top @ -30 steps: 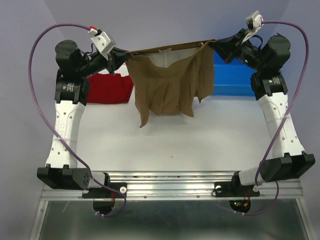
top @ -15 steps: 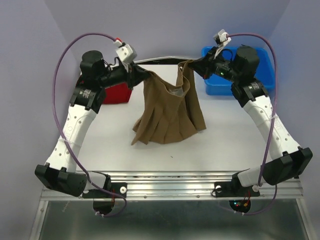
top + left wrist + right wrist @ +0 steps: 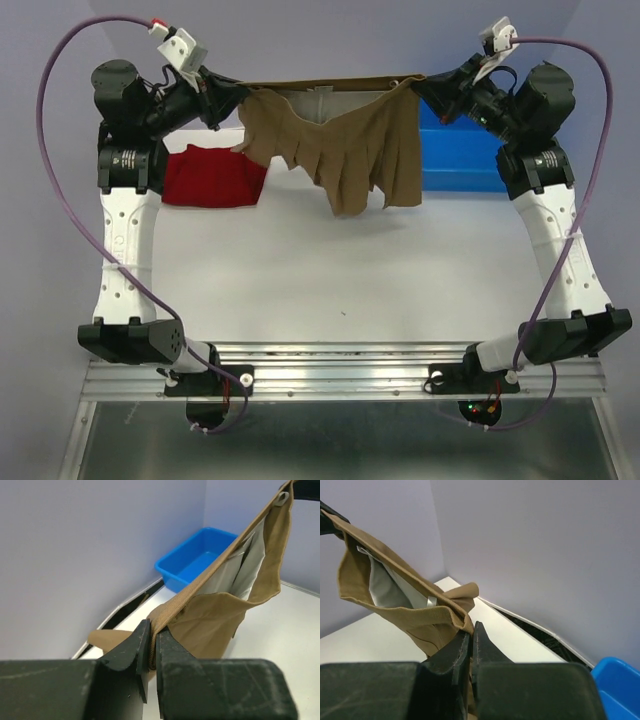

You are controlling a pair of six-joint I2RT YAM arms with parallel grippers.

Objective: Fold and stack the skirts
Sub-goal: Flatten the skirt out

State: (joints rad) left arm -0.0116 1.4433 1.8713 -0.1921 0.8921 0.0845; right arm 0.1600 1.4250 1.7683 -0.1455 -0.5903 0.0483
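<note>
Left end effector (image 3: 152,632): clamped shut on one end of the waistband of the tan skirt (image 3: 345,150), upper left of the top view.
Right end effector (image 3: 471,630): pinched closed on the other waistband end, upper right.
Tan skirt: stretched between the two, hanging over the table (image 3: 340,280), pale lining showing.
Red skirt (image 3: 210,178): lying on the table, left, beside the left arm.
Blue bin (image 3: 462,158): right, partly behind the tan skirt.

White forearm links on left arm (image 3: 125,245) and right arm (image 3: 562,245), dotted with screw holes. Black joint housings, black bases just above rail (image 3: 340,362). Thin purple cables (image 3: 41,110) looping up from rail. Matte black, wedge-shaped left claw (image 3: 151,630), right claw (image 3: 471,629). Green and red lights (image 3: 478,408) below rail, right end.
</note>
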